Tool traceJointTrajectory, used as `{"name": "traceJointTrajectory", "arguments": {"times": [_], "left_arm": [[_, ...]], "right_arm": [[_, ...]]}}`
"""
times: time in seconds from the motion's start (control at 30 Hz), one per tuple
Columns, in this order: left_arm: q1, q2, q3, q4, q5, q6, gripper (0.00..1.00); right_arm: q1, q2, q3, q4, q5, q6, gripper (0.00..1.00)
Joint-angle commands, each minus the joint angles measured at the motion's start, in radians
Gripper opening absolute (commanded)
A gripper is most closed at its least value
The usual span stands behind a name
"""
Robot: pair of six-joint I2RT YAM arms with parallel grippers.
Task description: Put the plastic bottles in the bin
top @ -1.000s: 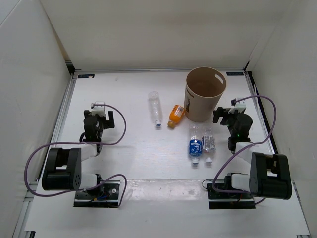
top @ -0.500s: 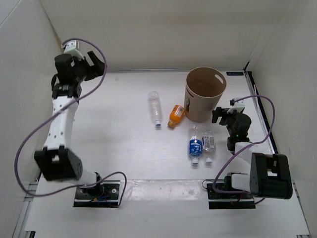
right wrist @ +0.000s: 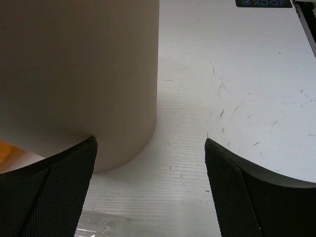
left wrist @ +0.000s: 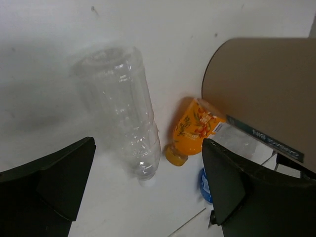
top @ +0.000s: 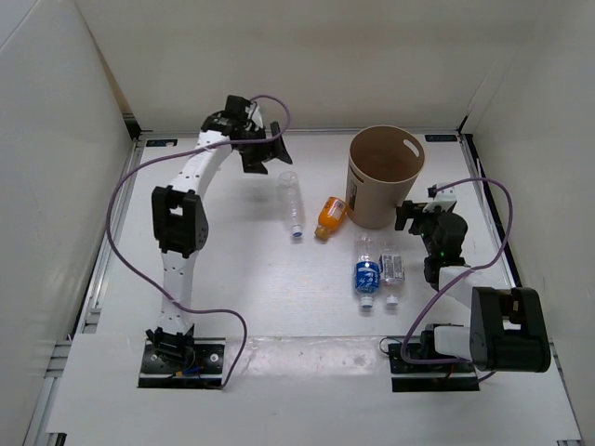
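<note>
Four plastic bottles lie on the white table. A long clear one (top: 291, 204) lies left of an orange one (top: 330, 216), which rests against the foot of the tan bin (top: 383, 177). Nearer the arms, a blue-labelled bottle (top: 366, 269) and a short white-labelled one (top: 392, 268) lie side by side. My left gripper (top: 268, 156) hangs open above the far end of the long clear bottle (left wrist: 121, 106), with the orange bottle (left wrist: 192, 129) and bin (left wrist: 266, 89) to its right. My right gripper (top: 412, 216) stands open and empty beside the bin's wall (right wrist: 79, 74).
White walls close in the table on the left, back and right. A black rail runs along the right edge (top: 493, 214). Purple cables loop from both arms. A dark label (right wrist: 264, 3) marks the far right corner of the table.
The left arm has swung from its folded rest, up past the left wall, to the back middle above the long clear bottle. The right arm has hardly moved. No bottle has shifted.
</note>
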Motion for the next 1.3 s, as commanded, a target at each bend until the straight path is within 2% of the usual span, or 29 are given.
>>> {"name": "traceJointTrajectory", "arguments": {"times": [0.0, 0.07, 0.23, 0.63, 1.0, 1.1, 1.13, 1.17, 1.23, 1.27], "left_arm": [[-0.023, -0.017, -0.002, -0.093, 0.013, -0.025, 1.0], [-0.034, -0.006, -0.029, -0.081, 0.005, -0.058, 1.0], [-0.085, 0.031, -0.011, -0.139, -0.1, -0.029, 1.0], [-0.128, 0.149, 0.007, -0.189, -0.124, -0.093, 1.0], [-0.137, 0.163, -0.019, -0.217, -0.136, -0.115, 1.0], [-0.138, 0.141, -0.049, -0.2, -0.124, -0.093, 0.83], [-0.135, 0.137, -0.055, -0.196, -0.114, -0.079, 0.66], [-0.134, 0.134, -0.056, -0.2, -0.11, -0.076, 0.57], [-0.131, 0.126, -0.051, -0.211, -0.107, -0.063, 0.43], [-0.125, 0.102, -0.043, -0.211, -0.108, -0.058, 0.41]], "right_arm": [[0.005, -0.006, 0.025, 0.03, 0.024, -0.012, 0.9], [0.005, -0.006, 0.025, 0.03, 0.024, -0.011, 0.9], [-0.005, -0.004, 0.027, 0.03, 0.016, -0.012, 0.9], [-0.006, -0.006, 0.027, 0.029, 0.01, -0.011, 0.9], [-0.005, -0.007, 0.027, 0.029, 0.004, -0.011, 0.9], [-0.008, -0.007, 0.027, 0.027, 0.004, -0.011, 0.9], [-0.005, -0.009, 0.025, 0.027, 0.002, -0.011, 0.9], [-0.005, -0.004, 0.025, 0.029, 0.002, -0.011, 0.9], [-0.006, -0.004, 0.027, 0.029, 0.007, -0.011, 0.9], [-0.005, -0.004, 0.027, 0.03, 0.005, -0.011, 0.9]]}}
